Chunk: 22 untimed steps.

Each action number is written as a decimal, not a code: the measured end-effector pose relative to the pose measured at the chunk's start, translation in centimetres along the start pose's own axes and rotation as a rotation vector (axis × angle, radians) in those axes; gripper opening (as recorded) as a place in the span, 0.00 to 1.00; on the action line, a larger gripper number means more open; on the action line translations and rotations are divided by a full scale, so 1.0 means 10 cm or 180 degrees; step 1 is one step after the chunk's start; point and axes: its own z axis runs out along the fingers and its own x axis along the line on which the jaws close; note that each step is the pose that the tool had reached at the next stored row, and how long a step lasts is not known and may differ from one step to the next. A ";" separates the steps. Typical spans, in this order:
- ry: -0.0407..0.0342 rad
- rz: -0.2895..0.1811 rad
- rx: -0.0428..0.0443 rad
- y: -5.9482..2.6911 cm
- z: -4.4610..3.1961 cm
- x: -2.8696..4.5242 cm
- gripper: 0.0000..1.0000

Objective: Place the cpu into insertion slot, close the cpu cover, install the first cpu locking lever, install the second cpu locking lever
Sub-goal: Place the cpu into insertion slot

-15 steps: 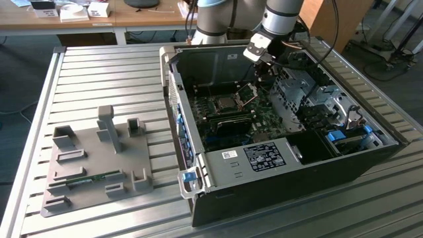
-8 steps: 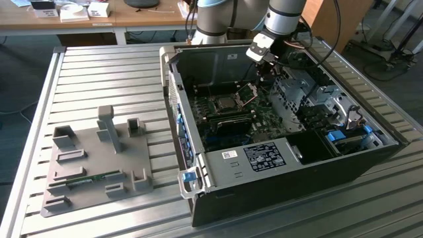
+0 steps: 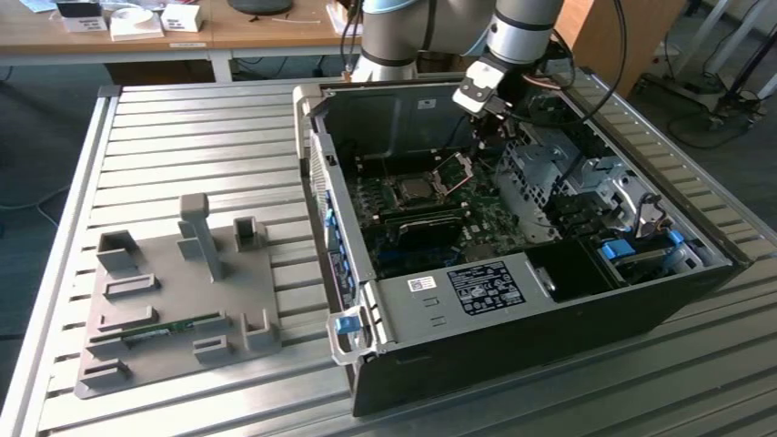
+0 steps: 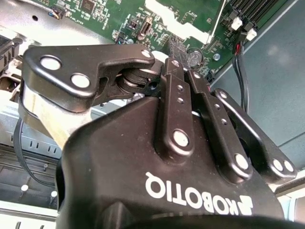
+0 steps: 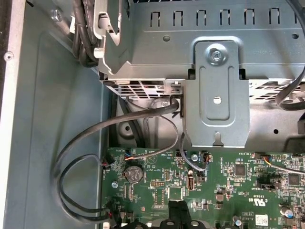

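In the exterior view the cpu (image 3: 413,189) lies flat as a grey square in the insertion slot (image 3: 391,194) on the green board inside the open computer case. The cpu cover (image 3: 454,172), a shiny metal frame, stands tilted up at the slot's edge toward the exterior view's right. My gripper (image 3: 490,129) hangs above and behind the cover, near the back of the case. In the second wrist view the gripper (image 4: 181,64) has its black fingers (image 4: 177,90) pressed together with nothing visible between them. The first wrist view shows the fingertips (image 5: 167,222) just over the green board.
A grey metal drive cage (image 5: 217,95) and looping black cables (image 5: 81,167) sit close to the gripper. A coin battery (image 5: 133,172) lies on the board. On the slatted table (image 3: 182,137), a grey fixture plate (image 3: 170,291) holds a memory stick (image 3: 156,330).
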 end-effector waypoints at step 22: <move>0.0000 0.0001 0.0000 0.019 0.147 -0.004 0.11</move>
